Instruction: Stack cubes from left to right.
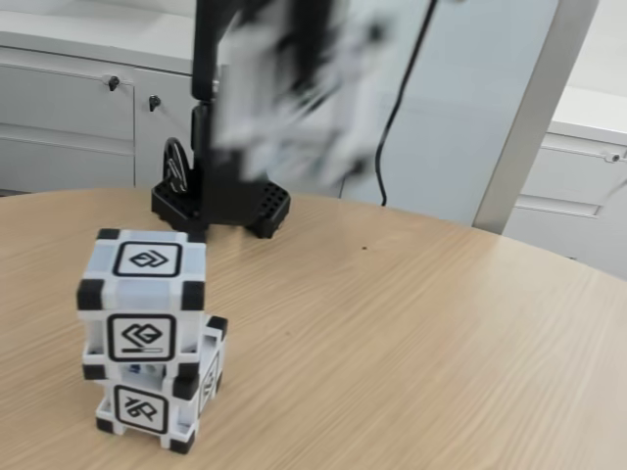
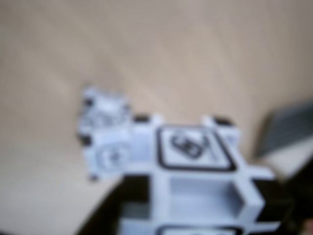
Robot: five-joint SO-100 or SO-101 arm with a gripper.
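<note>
Two white cubes with black corners stand stacked at the front left of the table in the fixed view, the upper cube sitting slightly askew on the lower cube. From the wrist view that stack looks small and far below. A third cube looms close at the bottom of the wrist view, with dark fingers on both sides of it. My gripper is shut on this cube, high above the wood. In the fixed view the arm and its white load are a motion blur near the top, behind and to the right of the stack.
The arm's black base stands at the back of the round wooden table, with a black cable hanging beside it. White cabinets line the wall behind. The table's edge curves away at the right.
</note>
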